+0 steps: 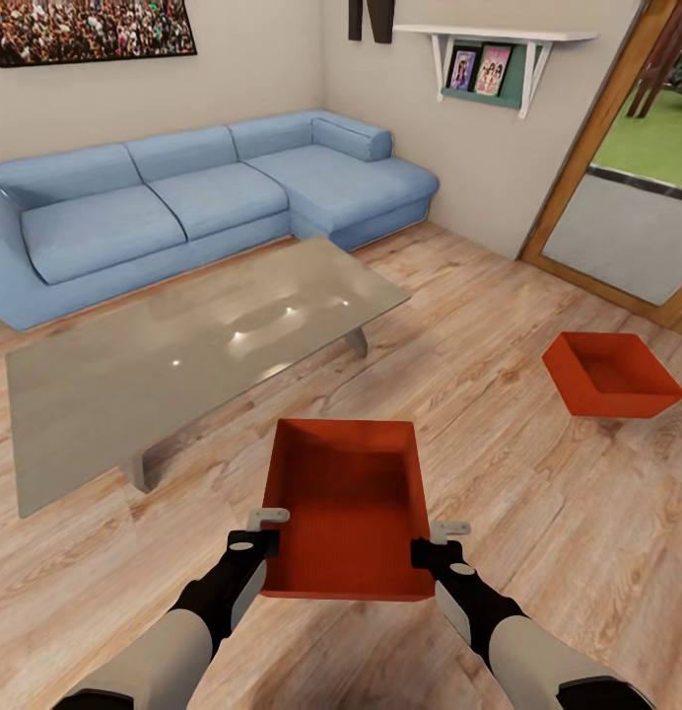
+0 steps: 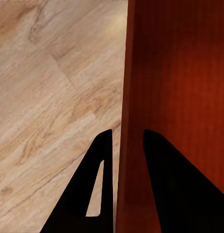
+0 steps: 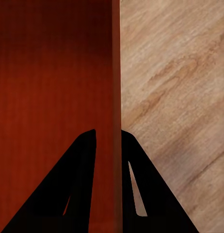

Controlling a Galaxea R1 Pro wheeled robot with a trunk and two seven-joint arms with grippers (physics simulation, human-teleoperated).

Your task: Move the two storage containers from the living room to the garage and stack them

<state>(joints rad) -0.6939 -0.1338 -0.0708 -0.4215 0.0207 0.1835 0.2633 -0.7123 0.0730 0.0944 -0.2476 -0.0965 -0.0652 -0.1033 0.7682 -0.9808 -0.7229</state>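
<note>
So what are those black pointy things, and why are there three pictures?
The black points are a robot's fingers. It has two arms with grippers. The big picture comes from a camera on its head, looking down over a living room: blue sofa, glass table, wood floor. The left gripper and right gripper each pinch a side wall of a red bin. The other two pictures come from cameras near each gripper, so you see its wall up close between the fingers. A second bin sits on the floor.
</note>
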